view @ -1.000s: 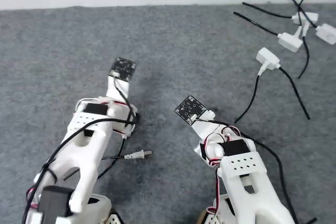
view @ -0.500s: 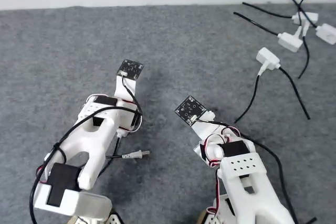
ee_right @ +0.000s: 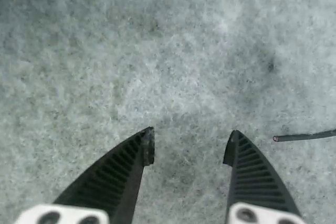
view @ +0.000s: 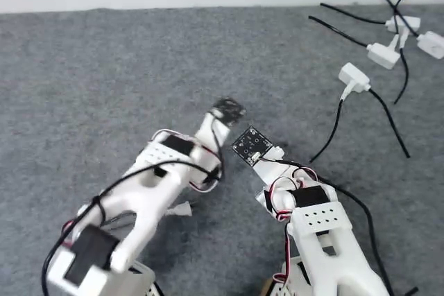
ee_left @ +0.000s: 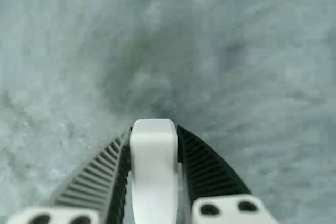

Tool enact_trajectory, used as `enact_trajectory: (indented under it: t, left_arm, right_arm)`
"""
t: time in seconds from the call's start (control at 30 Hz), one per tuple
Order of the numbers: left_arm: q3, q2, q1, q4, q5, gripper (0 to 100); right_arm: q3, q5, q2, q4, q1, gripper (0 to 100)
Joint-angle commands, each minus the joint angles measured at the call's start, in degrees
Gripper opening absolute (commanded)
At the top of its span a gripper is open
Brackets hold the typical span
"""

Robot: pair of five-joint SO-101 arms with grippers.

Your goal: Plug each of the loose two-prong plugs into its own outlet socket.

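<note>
The left arm (view: 170, 171) is being swung across the bench (view: 83, 67) toward the right arm (view: 316, 220). The left gripper (ee_left: 153, 130) is being held clenched on a white piece (ee_left: 153, 166), judged to be a plug or socket body being carried toward the outlet sockets (view: 354, 76), which are lying well apart from it, while a loose two-prong plug (view: 182, 208) is being left beside that arm. That grasp is being revealed in the left wrist view but hidden in the high view, and the right gripper (ee_right: 190, 142) is being shown with fingers released near a black cord end (ee_right: 302, 137).
</note>
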Motion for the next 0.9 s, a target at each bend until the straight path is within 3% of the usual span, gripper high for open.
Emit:
enact_trajectory:
  t: [0.0,0.17,0.43,0.87]
  left_arm:
    - [3.7,-13.7,4.6,0.6,-0.7,1]
    - [14.0,-26.5,6.2,-5.5,-0.6,1]
    - [21.5,-29.8,-8.6,-14.6,-0.4,24]
    - [19.2,-23.0,-9.2,-15.6,-0.6,25]
  right_arm:
    - [-0.4,-0.5,-1.4,-1.1,0.0,21.8]
    - [-0.4,-0.5,-1.4,-1.1,0.0,21.8]
    - [-0.3,-0.5,-1.4,-1.0,0.0,21.8]
    - [-0.3,-0.4,-1.2,-0.8,0.0,21.8]
